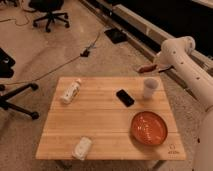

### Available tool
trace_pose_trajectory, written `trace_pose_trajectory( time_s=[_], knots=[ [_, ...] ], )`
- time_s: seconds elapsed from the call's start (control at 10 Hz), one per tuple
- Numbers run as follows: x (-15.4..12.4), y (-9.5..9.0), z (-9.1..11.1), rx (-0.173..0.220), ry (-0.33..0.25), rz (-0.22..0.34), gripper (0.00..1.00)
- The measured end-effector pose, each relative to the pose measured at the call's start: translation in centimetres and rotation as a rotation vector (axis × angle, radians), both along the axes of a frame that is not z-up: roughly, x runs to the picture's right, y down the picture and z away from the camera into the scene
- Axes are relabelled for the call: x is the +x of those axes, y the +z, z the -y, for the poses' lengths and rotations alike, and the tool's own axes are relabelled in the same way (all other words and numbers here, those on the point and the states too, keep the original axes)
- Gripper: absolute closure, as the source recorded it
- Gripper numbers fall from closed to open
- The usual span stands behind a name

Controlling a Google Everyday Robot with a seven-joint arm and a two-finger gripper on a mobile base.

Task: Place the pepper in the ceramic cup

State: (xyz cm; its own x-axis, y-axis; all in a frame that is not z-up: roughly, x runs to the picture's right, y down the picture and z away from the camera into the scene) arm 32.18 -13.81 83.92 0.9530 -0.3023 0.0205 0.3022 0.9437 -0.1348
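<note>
One hand (156,66), pepper (146,69) above cup (149,88).

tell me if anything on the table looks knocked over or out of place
The white bottle lies on its side near the table's far left corner rather than standing. The ceramic cup is upright. The tool is above and behind the cup, with the pepper at it.

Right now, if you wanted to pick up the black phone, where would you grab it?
Probably from above, jaws across its narrow width: the flat black phone lies flat on the wooden table. The gripper is busy, holding the dark red pepper above the white ceramic cup.
</note>
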Motion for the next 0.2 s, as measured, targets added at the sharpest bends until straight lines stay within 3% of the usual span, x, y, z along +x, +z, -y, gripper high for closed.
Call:
trace_pose_trajectory(
  time_s=[0.2],
  knots=[
    [1.41, -0.49, -0.32, 0.001, 0.014, -0.027, 1.00]
  ],
)
